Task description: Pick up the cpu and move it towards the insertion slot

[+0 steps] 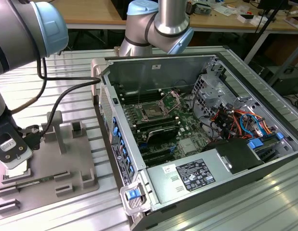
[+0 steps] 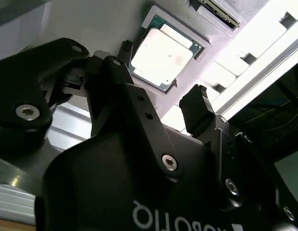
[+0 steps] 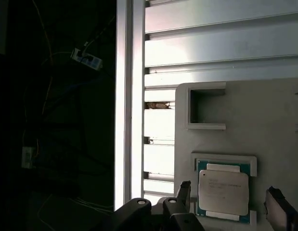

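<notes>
Robotics lab: opened computer case point(image 1: 156, 72) on slatted table point(image 1: 67, 67), cluttered desks point(image 1: 91, 12) behind.

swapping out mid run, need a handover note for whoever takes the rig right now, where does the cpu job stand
Gripper: open, over the grey tray at the exterior view's left, straddling the cpu without gripping it.
Cpu: lying flat in its tray recess, metal top up, seen in both wrist views.
Insertion slot: on the green board inside the open computer case, dark centre exposed, bracket apparently lifted.
Done: gripper lined up over the cpu.
Left: cpu not yet gripped or lifted, nor carried towards the slot.
</notes>
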Available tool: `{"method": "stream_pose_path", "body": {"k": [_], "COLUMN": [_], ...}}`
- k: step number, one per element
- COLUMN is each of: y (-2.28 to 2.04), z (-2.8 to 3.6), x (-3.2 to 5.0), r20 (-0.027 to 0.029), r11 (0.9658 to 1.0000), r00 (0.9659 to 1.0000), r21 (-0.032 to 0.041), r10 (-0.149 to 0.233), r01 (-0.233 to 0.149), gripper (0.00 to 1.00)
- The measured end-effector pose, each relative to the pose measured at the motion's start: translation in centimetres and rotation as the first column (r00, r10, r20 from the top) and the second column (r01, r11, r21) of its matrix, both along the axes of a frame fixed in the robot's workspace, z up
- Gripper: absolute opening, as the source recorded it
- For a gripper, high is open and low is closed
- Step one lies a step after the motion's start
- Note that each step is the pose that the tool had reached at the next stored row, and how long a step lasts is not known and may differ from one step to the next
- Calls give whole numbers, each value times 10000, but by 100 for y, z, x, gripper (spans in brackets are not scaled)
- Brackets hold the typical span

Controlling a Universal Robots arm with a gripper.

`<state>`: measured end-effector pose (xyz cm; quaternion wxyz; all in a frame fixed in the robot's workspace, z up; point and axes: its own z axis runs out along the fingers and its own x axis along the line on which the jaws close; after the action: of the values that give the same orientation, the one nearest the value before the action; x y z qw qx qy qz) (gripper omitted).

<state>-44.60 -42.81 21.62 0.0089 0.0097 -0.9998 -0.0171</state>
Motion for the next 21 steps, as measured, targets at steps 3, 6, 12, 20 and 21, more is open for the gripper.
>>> {"method": "stream_pose_path", "body": {"k": [3, 6, 12, 20, 21], "y": [-19, -26, -27, -27, -27], "z": [-58, -104, -193, -281, -284], "x": [-1, 3, 9, 9, 9], "r20": [-11, -49, -88, -92, -95], "r11": [10000, 10000, 10000, 10000, 10000], "r00": [10000, 10000, 9999, 9999, 9999], "r21": [4, 10, 11, 21, 21], "r10": [-2, -24, -55, -54, -54], "r01": [2, 24, 55, 54, 54], "gripper": [68, 68, 68, 68, 68]}}
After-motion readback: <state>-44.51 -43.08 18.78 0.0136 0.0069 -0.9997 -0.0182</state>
